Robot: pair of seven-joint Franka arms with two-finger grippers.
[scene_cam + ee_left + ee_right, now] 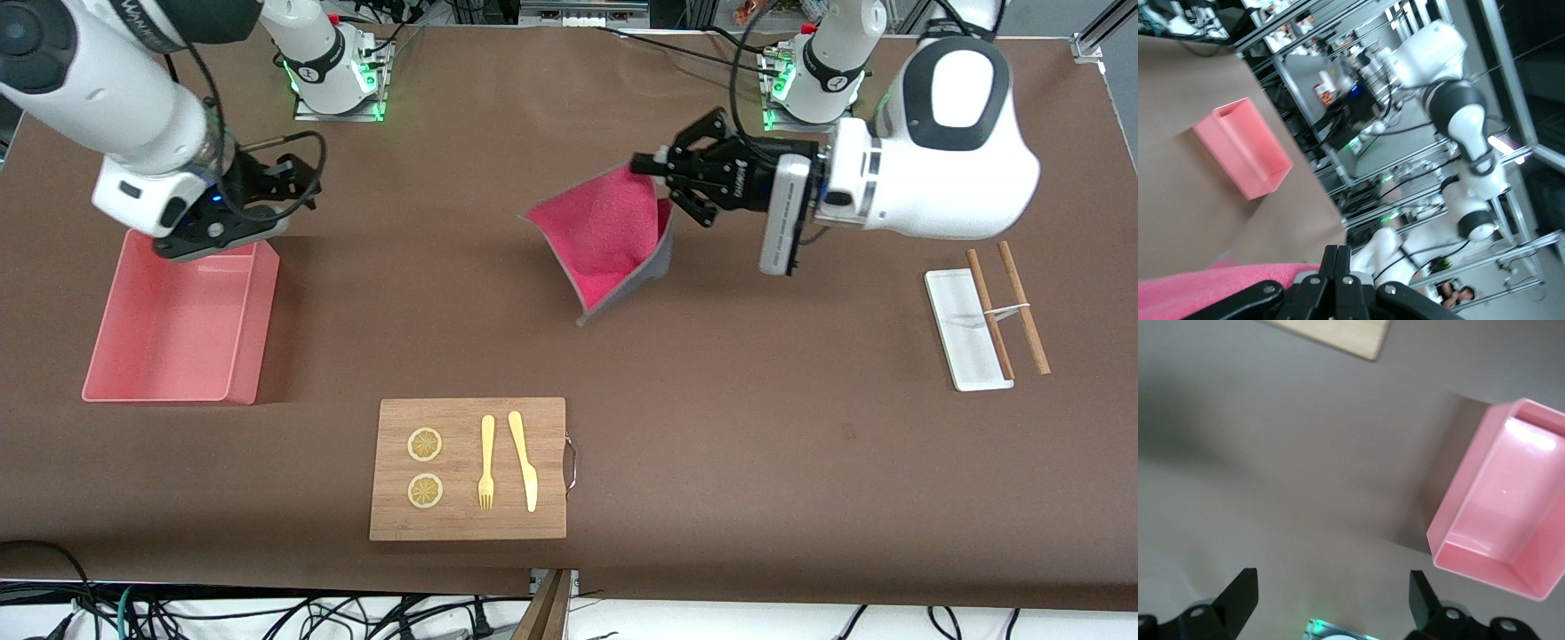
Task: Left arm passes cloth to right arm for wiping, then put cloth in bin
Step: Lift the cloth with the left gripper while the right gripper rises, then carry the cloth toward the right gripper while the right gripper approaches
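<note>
The cloth, crimson-pink with a grey edge, hangs in the air over the middle of the table. My left gripper is shut on its upper corner. In the left wrist view the fingers are pressed together, with the cloth beside them. The pink bin stands at the right arm's end of the table and also shows in both wrist views. My right gripper hovers open over the table beside the bin's corner. Nothing is between its fingers.
A wooden board lies nearer the front camera and carries two lemon slices, a fork and a knife. A small white tray and two brown sticks lie toward the left arm's end.
</note>
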